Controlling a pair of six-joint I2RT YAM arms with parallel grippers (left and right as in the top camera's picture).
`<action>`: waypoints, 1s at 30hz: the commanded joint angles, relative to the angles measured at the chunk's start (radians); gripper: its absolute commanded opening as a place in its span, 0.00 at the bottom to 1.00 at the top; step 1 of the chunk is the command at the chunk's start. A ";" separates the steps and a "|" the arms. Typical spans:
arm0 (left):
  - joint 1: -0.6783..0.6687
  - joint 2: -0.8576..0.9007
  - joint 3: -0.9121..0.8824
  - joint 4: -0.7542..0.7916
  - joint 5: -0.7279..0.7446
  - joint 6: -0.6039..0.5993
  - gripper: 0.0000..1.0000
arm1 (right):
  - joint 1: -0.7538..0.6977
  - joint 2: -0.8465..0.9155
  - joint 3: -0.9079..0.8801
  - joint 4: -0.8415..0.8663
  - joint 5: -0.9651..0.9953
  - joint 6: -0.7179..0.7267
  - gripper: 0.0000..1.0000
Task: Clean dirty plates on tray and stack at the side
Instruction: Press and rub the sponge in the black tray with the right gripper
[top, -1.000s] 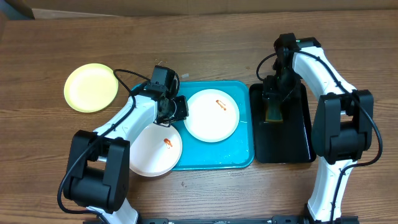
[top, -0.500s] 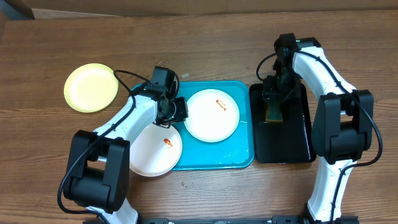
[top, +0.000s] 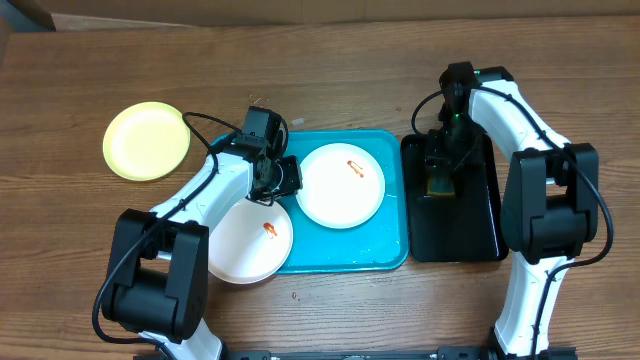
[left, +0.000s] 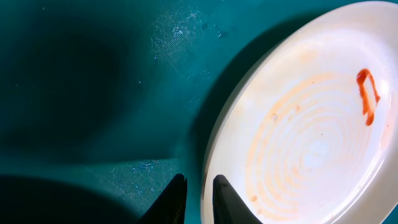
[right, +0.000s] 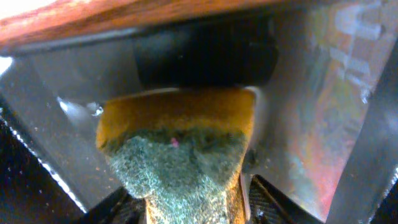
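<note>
Two white plates carry red sauce smears. One (top: 340, 185) lies in the middle of the turquoise tray (top: 385, 245); the other (top: 250, 240) overhangs the tray's front-left rim. A pale yellow-green plate (top: 146, 141) rests on the table at far left. My left gripper (top: 285, 178) is at the middle plate's left edge. In the left wrist view it (left: 199, 180) is shut on that plate's (left: 311, 124) rim, one finger over the tray and one over the plate. My right gripper (top: 440, 165) is closing on a yellow-and-green sponge (right: 177, 130).
A smaller black tray (top: 480, 220) stands right of the turquoise one, and the sponge (top: 438, 183) is low over its back half. Bare wooden table surrounds both trays. The left arm stretches over the front-left plate.
The right gripper's jaws have narrowed onto the sponge and its wrist has shifted slightly. The left arm and all the plates have stayed in place.
</note>
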 joint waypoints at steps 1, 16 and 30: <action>-0.003 0.013 0.013 0.001 -0.006 0.022 0.18 | -0.004 -0.027 -0.014 0.013 -0.017 0.003 0.49; -0.003 0.013 0.013 0.004 0.005 0.022 0.16 | -0.005 -0.027 -0.014 -0.001 -0.019 0.003 0.04; -0.003 0.013 0.013 0.005 0.005 0.022 0.16 | -0.005 -0.027 -0.013 -0.023 0.053 0.052 0.04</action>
